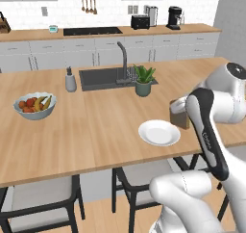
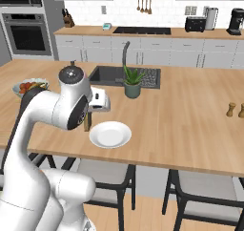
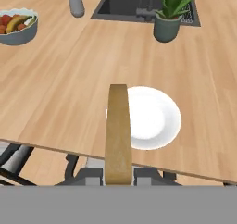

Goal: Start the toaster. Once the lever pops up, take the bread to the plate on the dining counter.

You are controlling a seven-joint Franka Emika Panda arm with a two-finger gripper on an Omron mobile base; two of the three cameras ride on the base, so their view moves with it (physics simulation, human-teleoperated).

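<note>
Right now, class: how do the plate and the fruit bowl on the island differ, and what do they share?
The plate is white, shallow and bare; the fruit bowl is grey, deeper and full of fruit. The plate sits near the counter's front edge, the bowl farther along it. Both are round and rest on the dining counter.

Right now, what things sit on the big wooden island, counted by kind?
Plate: 1
Fruit bowl: 1
Potted plant: 1
Soap dispenser: 1
Small brown shakers: 2
Total: 6
The bread slice is in the claw, above the counter.
</note>
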